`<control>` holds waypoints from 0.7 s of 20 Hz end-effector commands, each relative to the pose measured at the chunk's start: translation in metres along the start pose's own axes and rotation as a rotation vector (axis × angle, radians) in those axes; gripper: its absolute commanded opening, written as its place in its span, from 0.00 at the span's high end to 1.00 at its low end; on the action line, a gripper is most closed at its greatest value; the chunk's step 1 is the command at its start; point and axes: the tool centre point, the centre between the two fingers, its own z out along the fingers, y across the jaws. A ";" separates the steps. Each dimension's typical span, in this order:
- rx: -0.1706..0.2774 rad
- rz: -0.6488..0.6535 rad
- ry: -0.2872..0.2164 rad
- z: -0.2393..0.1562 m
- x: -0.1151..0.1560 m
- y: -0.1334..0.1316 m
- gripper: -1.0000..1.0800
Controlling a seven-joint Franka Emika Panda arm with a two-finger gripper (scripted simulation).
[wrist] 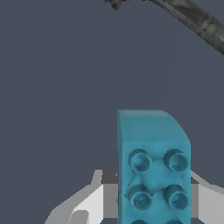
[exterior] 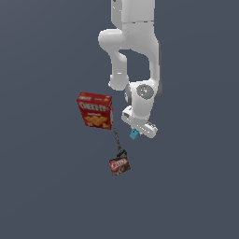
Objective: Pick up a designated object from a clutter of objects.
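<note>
- Counter (exterior: 46, 196): a flat, plain slate blue-grey surface that fills the exterior view.
- The same matte counter (wrist: 52, 87) backs the wrist view, evenly shaded.

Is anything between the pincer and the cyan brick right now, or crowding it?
Nothing visible does. In the wrist view the cyan brick already sits between the fingers of the pincer. The wrench-like tool lies apart from it; the Cheez-It box and Jell-O box lie toward the exterior view's left.

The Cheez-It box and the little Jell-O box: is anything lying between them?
Yes: a thin dark wrench-like tool runs from the Cheez-It box to the Jell-O box, seen in the exterior view.
</note>
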 end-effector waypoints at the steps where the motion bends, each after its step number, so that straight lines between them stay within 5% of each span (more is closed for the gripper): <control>1: 0.000 0.000 0.000 0.000 0.000 0.000 1.00; 14: 0.000 0.000 0.000 -0.048 0.031 0.009 1.00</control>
